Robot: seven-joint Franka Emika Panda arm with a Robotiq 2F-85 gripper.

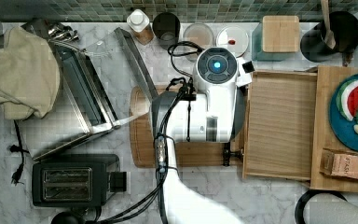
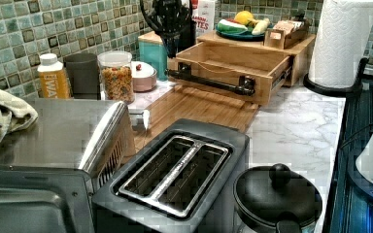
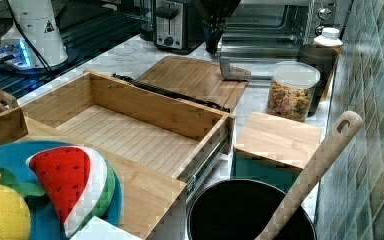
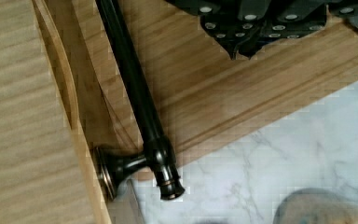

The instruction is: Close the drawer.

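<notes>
A: How far along can the closing be judged to be?

B: Hardly begun, it seems. The wide, shallow drawer of pale bamboo [image 1: 279,125] is seen pulled well out of its matching light wooden stand [image 1: 321,135], and its bare floor is exposed in the top view, the left view and the right view.

A: Where is the drawer placed?

B: In the top view it is found at about 3 o'clock from the white robot arm [image 1: 212,105], lying between the arm and the stand. Its long dark metal bar handle [image 4: 137,100] is fixed along the front panel, above the edge of the darker round-cornered wooden cutting board [image 1: 142,140] that rests on the white marbled surface [image 1: 270,200].

A: And the hand?

B: The black hand [image 4: 256,21] is seen in the wrist view above the cutting board, near the handle but apart from it; nothing is pinched. Its fingers are almost pressed together.

A: What is left to be done?

B: Practically everything, by this judgement: the front panel has yet to be met and pushed toward the stand until it sits flush.
</notes>
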